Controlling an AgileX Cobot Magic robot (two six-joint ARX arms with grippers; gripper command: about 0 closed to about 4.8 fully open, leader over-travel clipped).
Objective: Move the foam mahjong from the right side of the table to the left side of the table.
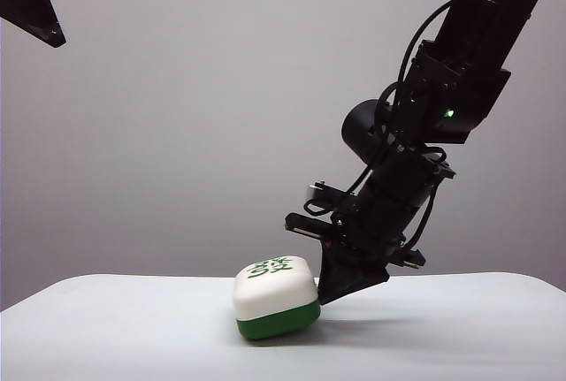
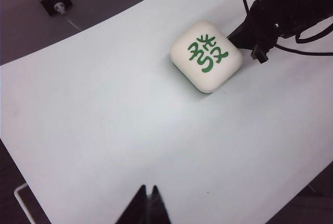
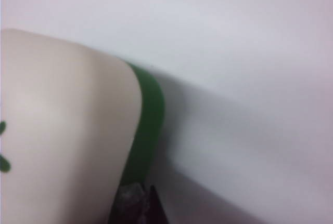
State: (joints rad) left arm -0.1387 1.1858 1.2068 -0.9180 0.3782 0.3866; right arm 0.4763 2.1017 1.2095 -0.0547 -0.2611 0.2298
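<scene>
The soft white-and-green foam mahjong block [image 1: 276,297] lay on the plain white surface [image 1: 106,328]. The right pincer [image 1: 340,285], pressed together, touched its 3 o'clock side, probably to push it leftward. The left pincer [image 2: 147,203], also pressed together, hovered well apart.

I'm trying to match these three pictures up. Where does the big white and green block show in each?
Exterior view: foam mahjong low, just left of centre, right pincer against its side.
Left wrist view: block upper right; left pincer shut, far from it.
Right wrist view: block fills the left.
Shared landmark: the white table.
</scene>
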